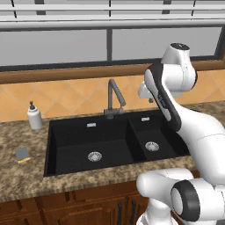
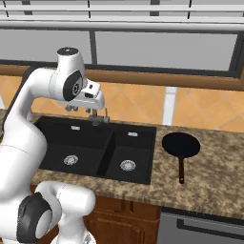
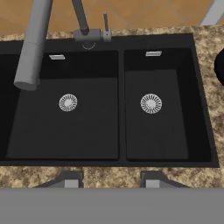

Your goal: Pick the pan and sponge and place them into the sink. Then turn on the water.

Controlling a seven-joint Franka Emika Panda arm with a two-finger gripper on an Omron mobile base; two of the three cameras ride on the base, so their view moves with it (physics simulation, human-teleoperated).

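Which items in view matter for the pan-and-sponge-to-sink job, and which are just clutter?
Job:
- pan, on the counter right of the sink
- sponge, on the counter left of the sink
- sink, both basins empty
- faucet, no water running

Lying about:
- soap dispenser, by the sink's back-left corner

The sink (image 1: 116, 140) is matte black with silver drains. The counter (image 1: 26, 176) is speckled brown granite; the wall tiles (image 1: 66, 99) are orange-tan. At left in the left base view, the sponge (image 1: 23, 154) shows grey-blue over yellow, the soap bottle (image 1: 34, 117) white. The pan (image 2: 181, 145) is black with a dark brown handle. The faucet (image 1: 114, 99) is grey.
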